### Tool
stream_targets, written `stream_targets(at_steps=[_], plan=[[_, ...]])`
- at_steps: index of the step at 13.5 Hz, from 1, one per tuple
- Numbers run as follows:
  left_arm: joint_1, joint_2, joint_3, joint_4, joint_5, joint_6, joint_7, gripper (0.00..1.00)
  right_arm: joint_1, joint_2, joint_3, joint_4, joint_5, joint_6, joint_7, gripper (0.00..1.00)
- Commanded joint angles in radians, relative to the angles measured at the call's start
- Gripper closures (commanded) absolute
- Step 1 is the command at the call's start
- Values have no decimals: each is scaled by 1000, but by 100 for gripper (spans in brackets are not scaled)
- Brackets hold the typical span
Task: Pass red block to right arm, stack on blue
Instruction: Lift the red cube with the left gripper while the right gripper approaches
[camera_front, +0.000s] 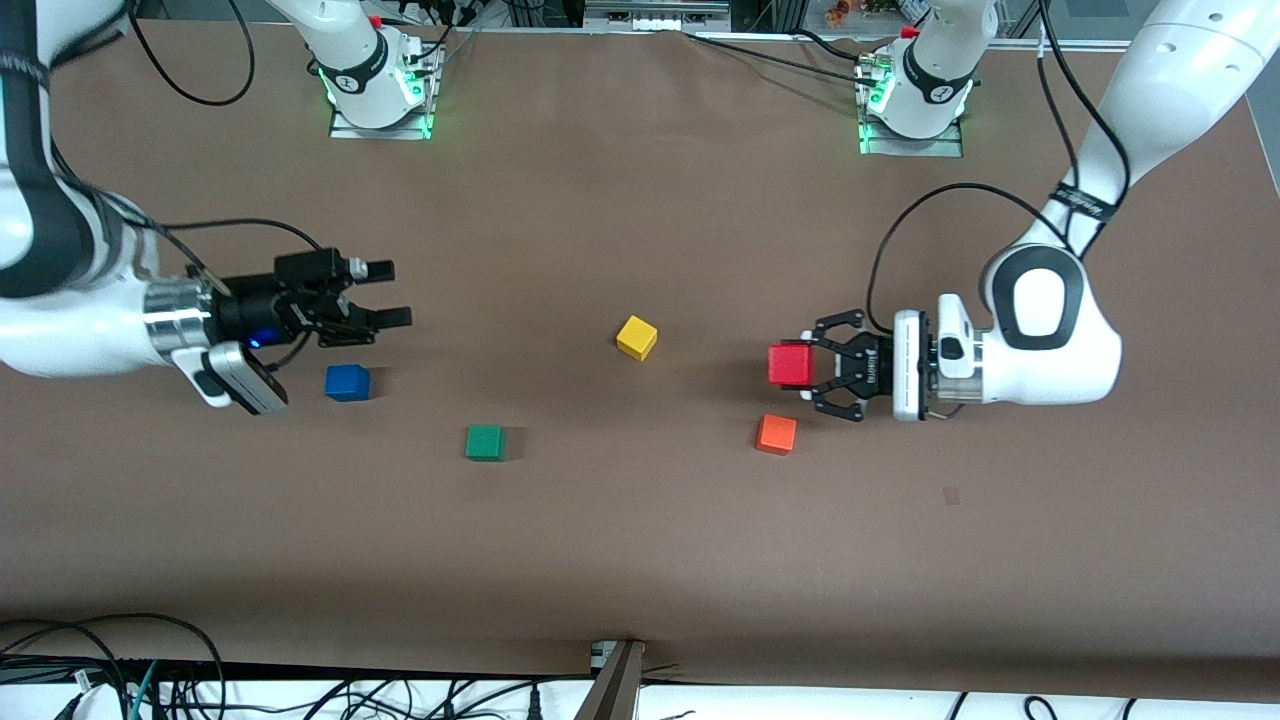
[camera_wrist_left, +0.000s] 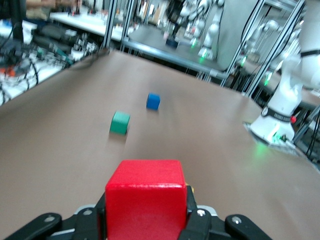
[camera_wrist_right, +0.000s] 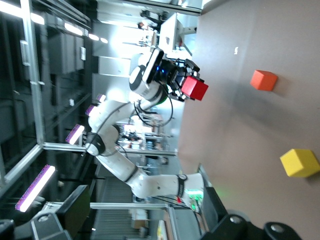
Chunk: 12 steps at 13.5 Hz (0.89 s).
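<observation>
We see a brown table (camera_front: 640, 560) with cables along its edges and lab racks around it. The red block (camera_front: 792, 365) is off the surface, clamped between the fingers of the left gripper (camera_front: 812, 366), which hangs over the left arm's end of the table; in the left wrist view the cube (camera_wrist_left: 145, 200) fills the foreground between the black fingers.

At about seven o'clock from the red block, nearer the front camera, sits an orange cube (camera_front: 776, 434). At about ten o'clock lies a yellow cube (camera_front: 636, 337).

Toward the right arm's end, the green cube (camera_front: 485, 442) and the blue cube (camera_front: 347, 382) rest apart on the table. The right gripper (camera_front: 392, 294) hovers at about one o'clock from the blue cube, its fingers spread and holding nothing.
</observation>
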Motion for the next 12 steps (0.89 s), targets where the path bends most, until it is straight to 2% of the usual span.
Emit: stream_targets(at_steps=[1,4,8,12], plan=[[-50,22,-6,52,-101,3,88,100,-7,63,33,1,118,-12,-38,0],[-116,48,-8,55,-239,29,176,100,33,129,46,4,264,23,-66,0],[-196,48,-6,55,-405,108,285,100,147,215,46,9,459,101,-158,0],[-280,53,0,92,-453,161,314,100,200,250,46,-2,510,192,-191,0]])
